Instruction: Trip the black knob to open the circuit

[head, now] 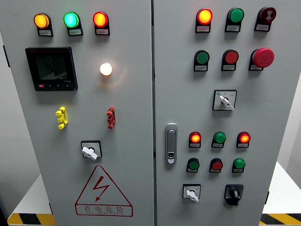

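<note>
A grey electrical cabinet (136, 197) fills the head view. The black knob (233, 193) sits at the lower right of the right door, its pointer turned toward the upper left. Beside it on the left is a white rotary switch (191, 193). Neither of my hands or arms shows anywhere in the view.
The right door carries a white selector (225, 100), a red mushroom stop button (263, 57), lit and unlit lamps and a metal door handle (171, 144). The left door holds a meter (51, 68), a glowing white lamp (106, 69), another white switch (90, 151) and a warning triangle (102, 189).
</note>
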{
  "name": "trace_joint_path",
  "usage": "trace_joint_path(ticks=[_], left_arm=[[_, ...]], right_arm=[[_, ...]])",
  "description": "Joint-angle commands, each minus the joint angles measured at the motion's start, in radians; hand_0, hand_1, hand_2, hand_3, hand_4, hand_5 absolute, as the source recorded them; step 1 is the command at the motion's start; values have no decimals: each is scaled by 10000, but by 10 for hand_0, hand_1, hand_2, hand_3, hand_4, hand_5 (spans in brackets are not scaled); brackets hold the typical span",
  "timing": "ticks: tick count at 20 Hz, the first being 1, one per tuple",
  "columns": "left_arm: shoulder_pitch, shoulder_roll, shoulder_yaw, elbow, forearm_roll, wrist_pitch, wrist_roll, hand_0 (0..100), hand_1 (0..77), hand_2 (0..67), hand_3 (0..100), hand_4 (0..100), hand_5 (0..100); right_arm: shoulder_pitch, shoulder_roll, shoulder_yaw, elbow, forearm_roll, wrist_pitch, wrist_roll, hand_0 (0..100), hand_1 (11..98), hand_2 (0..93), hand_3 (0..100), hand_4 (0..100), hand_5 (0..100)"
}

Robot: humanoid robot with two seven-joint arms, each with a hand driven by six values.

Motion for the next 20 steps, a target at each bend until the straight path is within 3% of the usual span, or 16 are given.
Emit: trace_joint_path(ticks=[1,7,8,9,11,14,15,17,18,20], left_arm=[[0,0,0,0,0,0,-3,0,34,128,213,66,16],[0,0,0,0,0,0,-3,0,34,128,213,66,16],[0,0,0,0,0,0,-3,0,34,128,213,66,16],[0,0,0,0,0,0,-3,0,34,128,213,66,16],[0,0,0,0,0,0,-3,0,35,128,213,66,16],[0,0,0,0,0,0,-3,0,35,128,213,66,16],[0,0,0,0,0,0,-3,0,34,128,213,66,16],[0,0,0,0,0,0,-3,0,34,128,213,66,16],[0,0,0,0,0,0,-3,0,33,128,213,66,16],[0,0,0,0,0,0,-3,0,33,127,213,66,16]], right_arm=[[0,0,16,0,-5,0,0,648,405,45,185,105,198],[0,0,154,46,-203,-15,-16,647,406,45,185,104,198],[0,-15,367,183,-219,-15,-16,647,406,45,185,104,198],[15,-107,521,367,-235,-15,-16,647,406,45,185,104,198],[15,-108,767,567,-723,-46,-153,647,406,45,184,103,198],[-30,-108,2037,767,-2208,-46,-322,646,406,45,181,101,198],[-31,-138,2573,859,-2745,-46,-398,646,406,45,181,100,198],[-92,-77,4225,875,-4290,-15,-552,645,405,44,180,99,197],[-153,-16,4994,875,-5256,0,-598,645,405,44,180,99,197],[-368,0,5965,997,-6810,15,-629,644,406,44,180,99,198]])
